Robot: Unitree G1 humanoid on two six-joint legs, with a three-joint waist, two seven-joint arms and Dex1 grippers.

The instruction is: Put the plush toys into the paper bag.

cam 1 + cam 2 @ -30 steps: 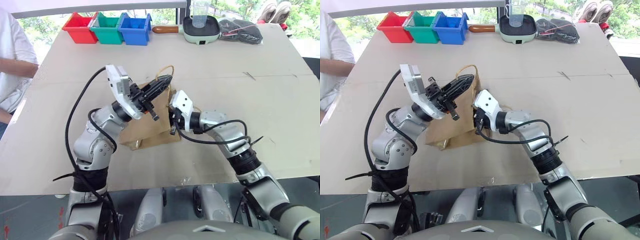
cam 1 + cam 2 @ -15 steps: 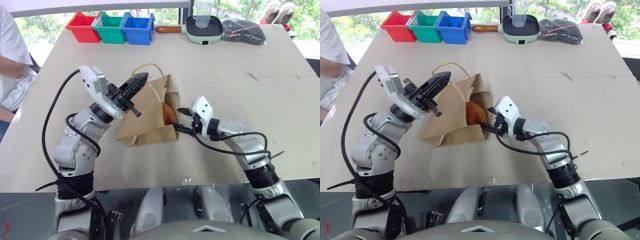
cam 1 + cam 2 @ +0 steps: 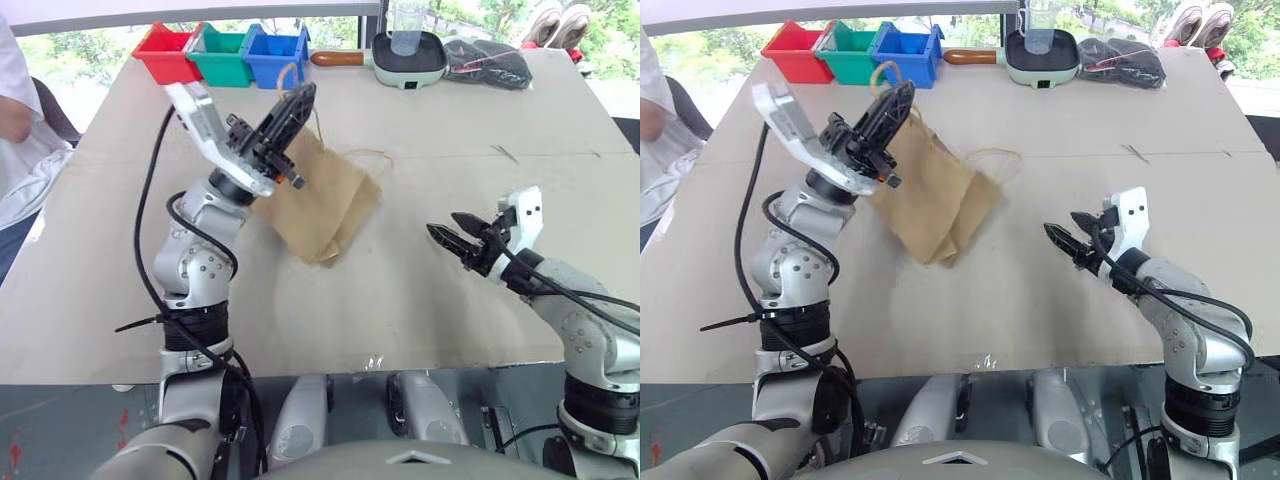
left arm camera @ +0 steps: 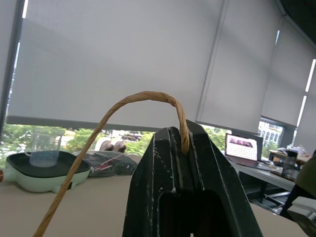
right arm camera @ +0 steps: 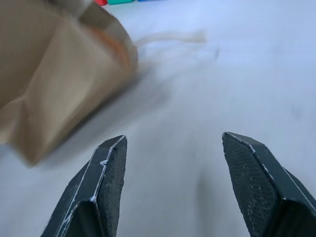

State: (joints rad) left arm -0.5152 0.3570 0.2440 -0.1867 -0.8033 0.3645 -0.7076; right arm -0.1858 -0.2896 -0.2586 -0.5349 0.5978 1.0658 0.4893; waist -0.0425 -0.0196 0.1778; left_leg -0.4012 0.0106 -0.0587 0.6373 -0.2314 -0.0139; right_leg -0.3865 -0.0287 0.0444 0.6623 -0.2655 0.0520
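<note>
Head views: left gripper (image 3: 297, 100) clamped on one twisted-paper handle (image 3: 291, 72), lifting that side of the paper bag (image 3: 320, 195) off the table (image 3: 450, 130). A second ago the bag lay lower and the right gripper was at its mouth; half a second ago an orange-brown plush showed inside. Now the right gripper (image 3: 452, 232) is well apart from the bag, fingers spread, empty. No toy visible; likely inside the bag, so that placement looks done.

Left wrist view: fingers shut on the handle loop (image 4: 148, 96).

Right wrist view: fingertips (image 5: 111, 163) wide apart over bare table; bag (image 5: 54, 84) beyond them, an orange glint at its mouth.
</note>
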